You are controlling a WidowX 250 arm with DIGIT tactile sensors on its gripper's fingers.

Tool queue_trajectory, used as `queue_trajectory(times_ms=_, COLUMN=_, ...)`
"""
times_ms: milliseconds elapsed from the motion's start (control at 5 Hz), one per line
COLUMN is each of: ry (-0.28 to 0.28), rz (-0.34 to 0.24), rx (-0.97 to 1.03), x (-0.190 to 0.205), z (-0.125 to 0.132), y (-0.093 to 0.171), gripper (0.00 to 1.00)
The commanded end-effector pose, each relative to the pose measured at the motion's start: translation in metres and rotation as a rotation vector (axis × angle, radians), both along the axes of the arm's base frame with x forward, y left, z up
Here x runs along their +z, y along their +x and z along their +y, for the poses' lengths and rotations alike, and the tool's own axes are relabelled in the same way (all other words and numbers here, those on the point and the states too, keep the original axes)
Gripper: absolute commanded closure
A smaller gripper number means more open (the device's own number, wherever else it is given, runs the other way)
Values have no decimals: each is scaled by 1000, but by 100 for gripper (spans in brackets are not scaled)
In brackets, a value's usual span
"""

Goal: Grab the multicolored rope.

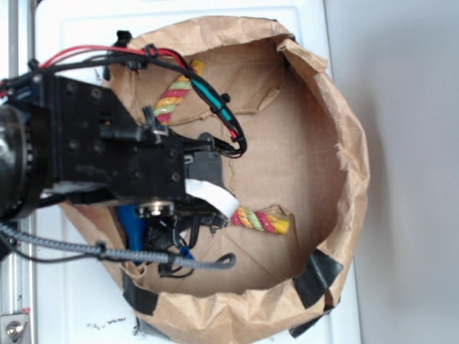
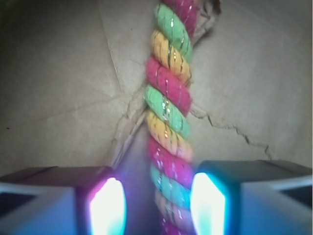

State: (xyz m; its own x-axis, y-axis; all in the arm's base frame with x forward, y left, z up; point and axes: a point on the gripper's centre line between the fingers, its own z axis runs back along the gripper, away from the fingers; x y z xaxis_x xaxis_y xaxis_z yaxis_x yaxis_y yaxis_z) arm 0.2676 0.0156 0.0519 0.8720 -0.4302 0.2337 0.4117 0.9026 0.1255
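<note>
Two fingers stand open astride one multicolored rope, right one touching it.

Container: brown paper bag, rim rolled down, black tape patches.
Rope: multicolored rope, both ends visible, middle hidden under arm.
Arm: black, over bag's left half.

The multicolored rope is laid inside the paper bag, which is set on the worktop. In the wrist view the rope is flanked by the two fingers (the gap between them is not closed), and the arm is hung over the bag's left part.
</note>
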Motion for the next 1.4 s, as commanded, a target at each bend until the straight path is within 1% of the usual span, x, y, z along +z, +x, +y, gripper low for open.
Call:
queue_trajectory(times_ms=0, ry=-31, rz=-80, rx=24, x=31, z=5, y=8, gripper=100)
queue_trajectory(times_ms=200, ry=-64, rz=-101, rx=53, x=41, z=9, y=7, gripper=100)
queue_trajectory(times_ms=400, ry=-64, rz=-103, rx=59, x=44, z=10, y=8, gripper=100)
queue_trajectory(times_ms=600, ry=-84, rz=-89, rx=51, x=45, z=14, y=10, gripper=0)
queue_trajectory(times_ms=1200, ry=-84, rz=-89, rx=51, x=45, z=14, y=10, gripper=0)
